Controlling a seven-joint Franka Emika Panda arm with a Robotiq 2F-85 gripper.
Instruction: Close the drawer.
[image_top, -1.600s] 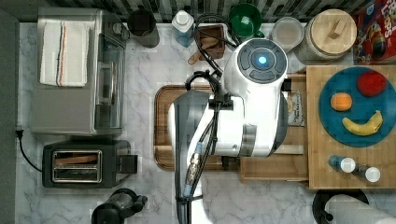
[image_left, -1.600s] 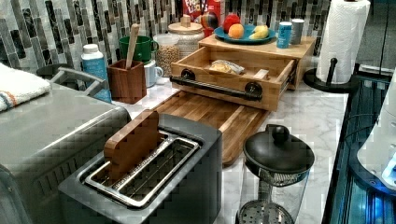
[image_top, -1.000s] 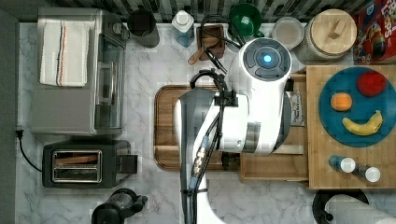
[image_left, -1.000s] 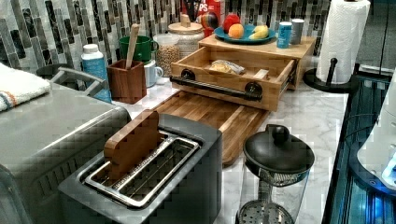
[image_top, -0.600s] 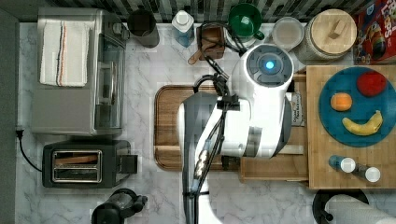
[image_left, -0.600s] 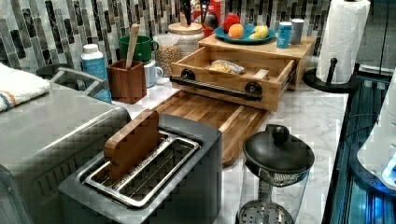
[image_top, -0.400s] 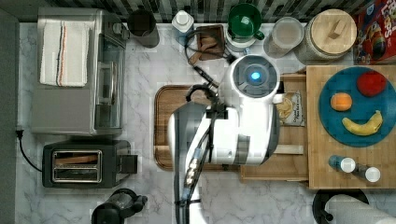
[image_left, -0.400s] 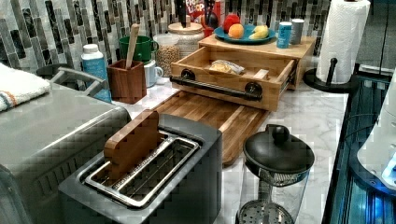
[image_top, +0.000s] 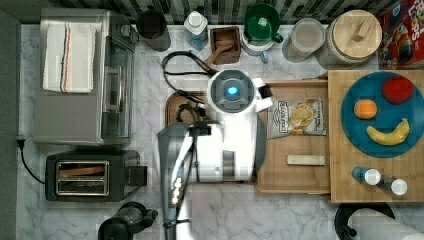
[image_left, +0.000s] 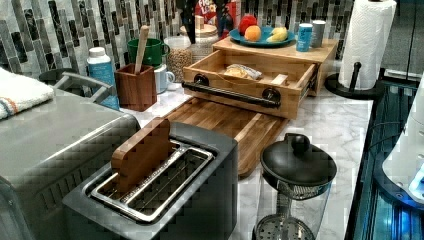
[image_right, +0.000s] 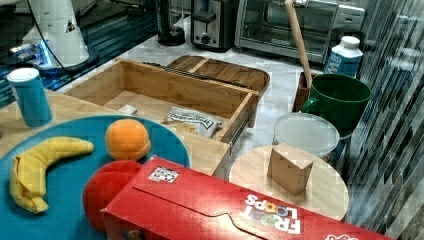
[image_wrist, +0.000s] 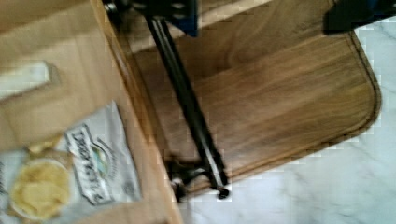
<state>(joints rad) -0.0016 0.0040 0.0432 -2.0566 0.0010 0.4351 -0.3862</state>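
Note:
The drawer (image_top: 295, 175) stands pulled out from under the wooden top toward the top view's left. It is a light bamboo tray with a black bar handle (image_left: 230, 92) on its front. A chips bag (image_top: 297, 117) and a small wooden block (image_top: 305, 160) lie inside. In the wrist view my gripper (image_wrist: 264, 14) is open above the dark cutting board (image_wrist: 289, 102), one finger close to the drawer's handle (image_wrist: 187, 112). My white arm (image_top: 230, 140) hovers over the drawer's front and the board.
The wooden top carries a blue plate (image_top: 375, 115) with fruit and small bottles. A toaster (image_top: 90, 172), a toaster oven (image_top: 80, 75) and a French press (image_left: 295, 175) stand at the top view's left. Jars, a green mug (image_top: 261, 22) and a utensil holder (image_top: 225, 45) line the back.
My arm has swung toward the top view's left, from over the drawer to over its front edge and the cutting board. The drawer has not moved.

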